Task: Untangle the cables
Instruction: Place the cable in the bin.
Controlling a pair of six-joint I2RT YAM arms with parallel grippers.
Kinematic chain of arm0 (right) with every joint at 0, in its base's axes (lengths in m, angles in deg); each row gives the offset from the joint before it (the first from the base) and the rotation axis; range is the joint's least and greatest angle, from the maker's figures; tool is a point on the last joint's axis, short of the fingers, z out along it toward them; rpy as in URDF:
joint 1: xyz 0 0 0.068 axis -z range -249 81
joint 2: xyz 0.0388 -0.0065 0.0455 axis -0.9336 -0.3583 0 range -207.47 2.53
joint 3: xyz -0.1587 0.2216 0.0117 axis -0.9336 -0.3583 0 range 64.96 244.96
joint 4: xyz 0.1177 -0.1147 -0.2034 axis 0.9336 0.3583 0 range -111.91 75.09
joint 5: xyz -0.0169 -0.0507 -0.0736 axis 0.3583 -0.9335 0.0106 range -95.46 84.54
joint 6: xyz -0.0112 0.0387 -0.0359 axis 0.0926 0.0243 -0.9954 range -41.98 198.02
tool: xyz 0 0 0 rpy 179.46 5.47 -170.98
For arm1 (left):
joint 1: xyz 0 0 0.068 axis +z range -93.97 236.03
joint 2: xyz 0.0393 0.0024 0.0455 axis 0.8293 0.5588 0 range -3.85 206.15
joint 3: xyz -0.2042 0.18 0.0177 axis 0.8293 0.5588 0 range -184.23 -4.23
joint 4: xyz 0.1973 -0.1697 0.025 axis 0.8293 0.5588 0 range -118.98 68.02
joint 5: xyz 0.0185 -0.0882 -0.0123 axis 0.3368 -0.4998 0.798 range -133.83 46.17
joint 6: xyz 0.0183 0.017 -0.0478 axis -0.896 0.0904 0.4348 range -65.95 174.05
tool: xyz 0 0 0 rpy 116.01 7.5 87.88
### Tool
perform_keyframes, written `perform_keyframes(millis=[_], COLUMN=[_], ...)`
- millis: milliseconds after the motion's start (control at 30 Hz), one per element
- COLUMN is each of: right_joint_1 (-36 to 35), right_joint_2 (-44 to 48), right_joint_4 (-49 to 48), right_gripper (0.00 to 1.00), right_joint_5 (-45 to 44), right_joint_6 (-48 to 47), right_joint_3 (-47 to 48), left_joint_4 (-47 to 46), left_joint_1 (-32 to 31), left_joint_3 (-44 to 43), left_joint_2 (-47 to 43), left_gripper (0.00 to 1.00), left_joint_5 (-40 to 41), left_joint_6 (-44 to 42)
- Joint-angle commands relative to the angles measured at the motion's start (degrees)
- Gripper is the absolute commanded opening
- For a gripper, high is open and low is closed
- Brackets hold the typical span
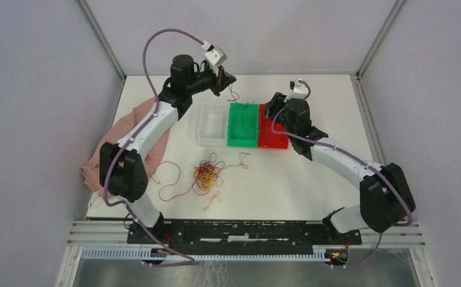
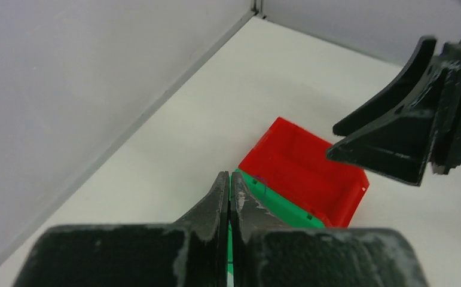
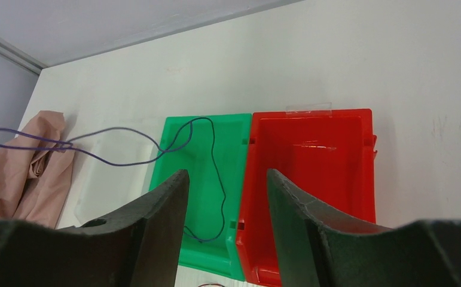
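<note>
A tangle of red, orange-yellow and dark cables [image 1: 207,175] lies on the white table, with loose red strands [image 1: 168,179] trailing to its left. My left gripper [image 1: 226,79] is raised at the far side, shut [image 2: 230,179] on a dark purple cable [image 3: 222,197]. That cable hangs down into the green bin [image 1: 243,124]; a short loop of it shows in the left wrist view [image 2: 265,188]. My right gripper [image 1: 274,100] hovers over the seam between the green bin and the red bin, open and empty [image 3: 228,174].
A clear bin [image 1: 211,124], the green bin [image 3: 234,137] and a red bin [image 1: 272,134] stand side by side at mid table. A pink cloth [image 1: 96,161] lies at the left edge under my left arm. Walls enclose the table.
</note>
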Motion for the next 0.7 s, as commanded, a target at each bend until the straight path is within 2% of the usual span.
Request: perform_keyframes(millis=[0, 233, 500, 667], right_joint_1=[0.72, 1.48, 2.04, 2.50], right_joint_2=[2.84, 3.08, 3.71, 4.26], right_joint_4=[-0.45, 1.25, 1.42, 1.28], right_gripper=[0.57, 0.56, 0.56, 0.56], right_joint_5=[-1.11, -0.59, -0.41, -0.25], right_joint_6=[1.44, 2.88, 3.19, 3.26], right_joint_3=[-0.72, -1.21, -1.71, -2.04], left_joint_4=[3.45, 11.31, 15.51, 16.52], left_joint_1=[-0.97, -3.05, -6.70, -8.06], left_joint_3=[0.50, -0.69, -1.88, -4.65], left_joint_2=[-1.48, 2.07, 6.07, 9.88], left_gripper=[0.03, 0.03, 0.03, 0.03], left_joint_5=[3.62, 6.88, 10.32, 15.86], left_joint_6=[-7.14, -9.77, -10.63, -13.69])
